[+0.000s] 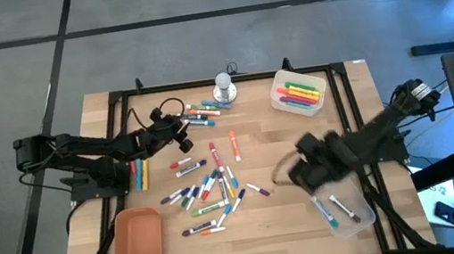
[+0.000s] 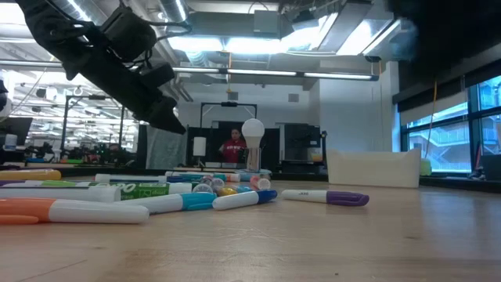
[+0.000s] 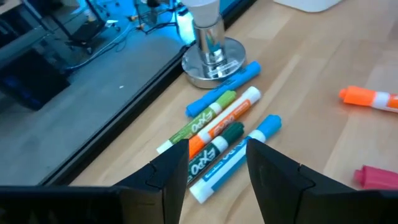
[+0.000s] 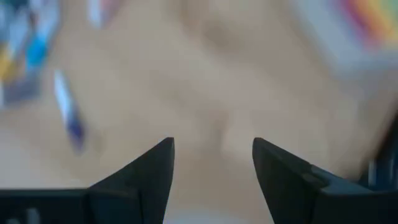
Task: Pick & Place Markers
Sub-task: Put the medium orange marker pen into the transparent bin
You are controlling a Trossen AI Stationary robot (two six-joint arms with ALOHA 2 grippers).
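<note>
High view: markers (image 1: 207, 188) lie scattered mid-table; more fill two clear bins, one far right (image 1: 298, 91), one near right (image 1: 347, 208). Left gripper (image 1: 181, 134) hovers by the far markers.

Left wrist view: fingers (image 3: 171, 168) spread, empty, above markers.

Right wrist view: right gripper (image 4: 212, 158) released, holding nothing.

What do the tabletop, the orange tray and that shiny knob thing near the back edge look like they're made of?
Tabletop: pale wood, matt, with visible plank grain.
Orange tray: probably plastic, one smooth even colour with rounded corners.
Knob thing: its base and stem look like polished metal, mirror-bright with reflections; the white top could be plastic or glass, hard to say.
</note>
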